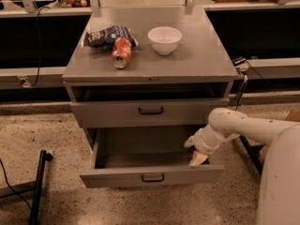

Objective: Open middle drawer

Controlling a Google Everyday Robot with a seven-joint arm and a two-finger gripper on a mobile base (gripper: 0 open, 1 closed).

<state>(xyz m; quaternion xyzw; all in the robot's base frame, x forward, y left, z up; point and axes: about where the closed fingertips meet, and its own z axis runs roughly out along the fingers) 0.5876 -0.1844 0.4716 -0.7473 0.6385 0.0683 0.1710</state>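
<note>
Lab: grey metal cabinet (199, 60), cabled benches (274, 67), speckled floor (42, 128); tool (193, 151) spread beside open drawer (112, 176).

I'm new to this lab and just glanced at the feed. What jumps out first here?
The middle drawer stands pulled well out of the grey cabinet, with the white arm's gripper at its right side wall. On the cabinet top sit a red can lying on its side, a blue bag and a white bowl.
</note>
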